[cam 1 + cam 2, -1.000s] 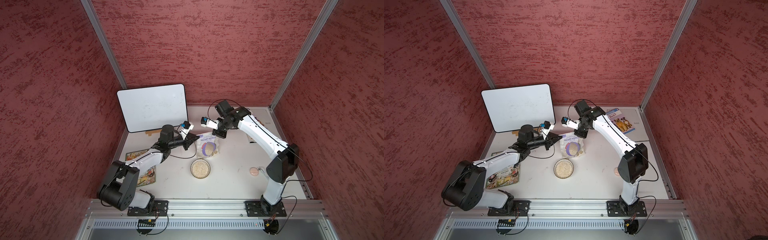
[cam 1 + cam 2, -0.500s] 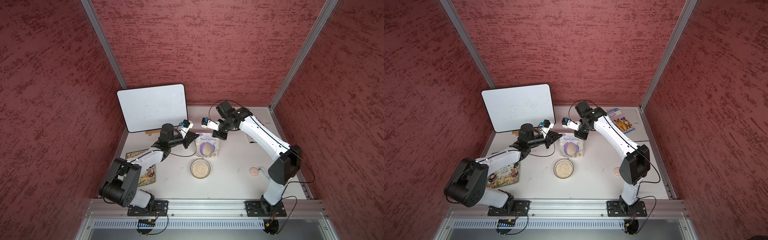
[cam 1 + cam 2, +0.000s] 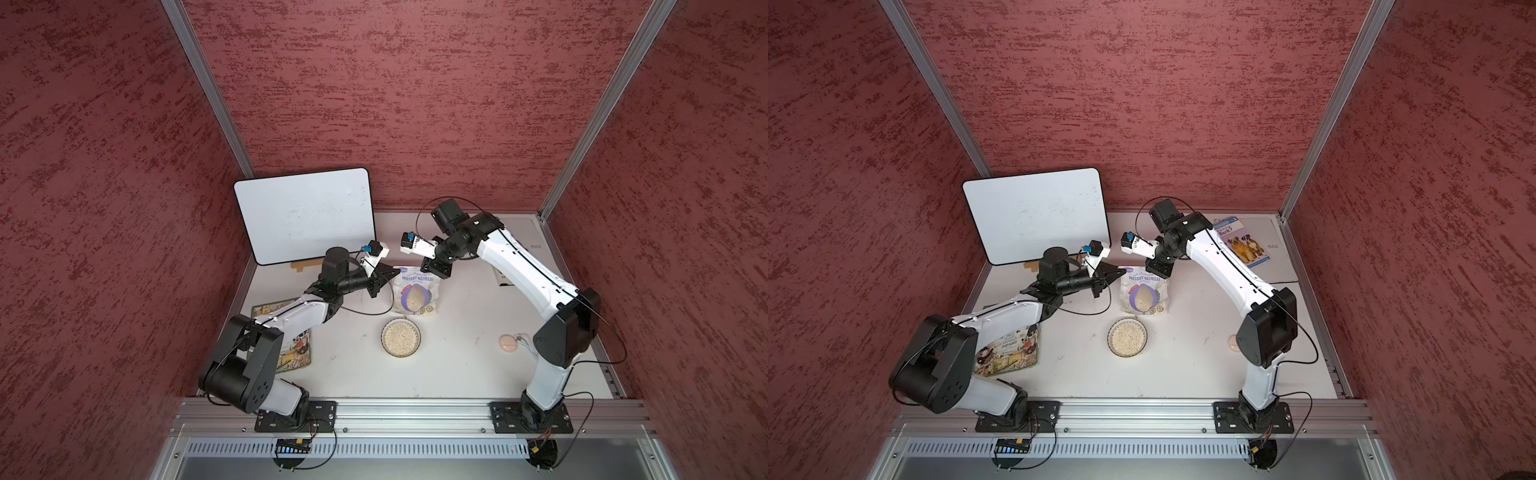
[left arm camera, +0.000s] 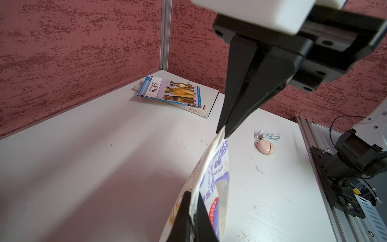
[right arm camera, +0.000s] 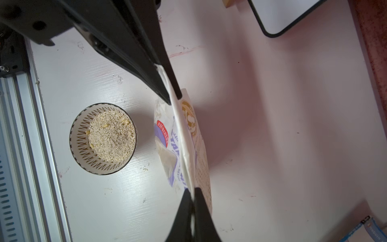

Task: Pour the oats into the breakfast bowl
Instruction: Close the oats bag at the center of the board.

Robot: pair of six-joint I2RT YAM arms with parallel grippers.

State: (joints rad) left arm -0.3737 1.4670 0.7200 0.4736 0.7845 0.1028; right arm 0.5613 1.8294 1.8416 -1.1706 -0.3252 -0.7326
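Left tool point(image 4: 193, 198) and right tool point(image 5: 192, 193) each pinch a top corner of the pouch point(image 3: 417, 286), upright on the desk point(image 3: 457, 374) just behind the bowl point(image 5: 78, 134), which holds oats point(image 5: 112, 136). Pouring appears finished: release evenly, keeping the pouch standing.

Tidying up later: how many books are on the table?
2. The dog book lies in the far corner beyond the right arm; the illustrated book lies by the left arm base, partly hidden. The grey slab under the dog book may be another.
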